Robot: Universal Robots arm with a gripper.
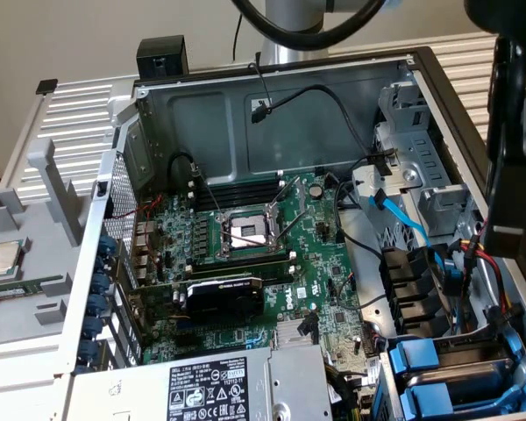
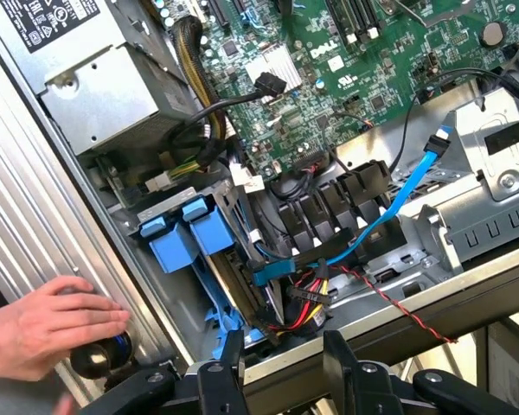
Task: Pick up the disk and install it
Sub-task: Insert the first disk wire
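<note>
Gripper (image 2: 281, 350) fingers stood spread and empty by the case rim (image 2: 415, 307), near two blue carriers (image 2: 189, 235) in the drive bay, lower right of the exterior view. Whether they held the disk was unclear. Power wires (image 2: 304, 301), a blue cable (image 2: 398, 201) and a person's hand (image 2: 43, 333) crowded nearby.

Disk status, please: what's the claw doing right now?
Gripper open, empty, over case edge. Blue disk carriers seated, untouched. Person's hand resting just outside.
</note>
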